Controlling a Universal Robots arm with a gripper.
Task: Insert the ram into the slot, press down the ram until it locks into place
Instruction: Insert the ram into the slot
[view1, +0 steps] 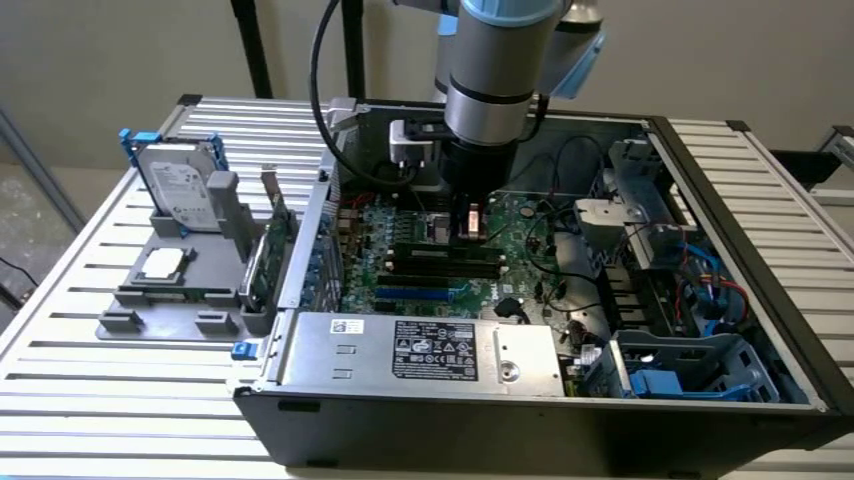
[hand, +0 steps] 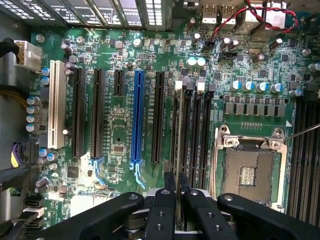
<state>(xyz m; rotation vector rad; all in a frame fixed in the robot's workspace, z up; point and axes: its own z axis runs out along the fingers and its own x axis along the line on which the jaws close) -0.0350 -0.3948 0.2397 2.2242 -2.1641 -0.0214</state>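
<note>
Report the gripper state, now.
Gripper: shut on the ram, held edge-on over the black memory slots.

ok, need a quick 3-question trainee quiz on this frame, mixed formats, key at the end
1. True or false: the gripper is inside the computer case.
2. What sits between the gripper's fingers? A) the ram B) a screwdriver C) nothing
3. Fill in: the black memory slots lie between the blue card socket and the ____ socket.
Key: 1 true; 2 A; 3 processor socket
</note>
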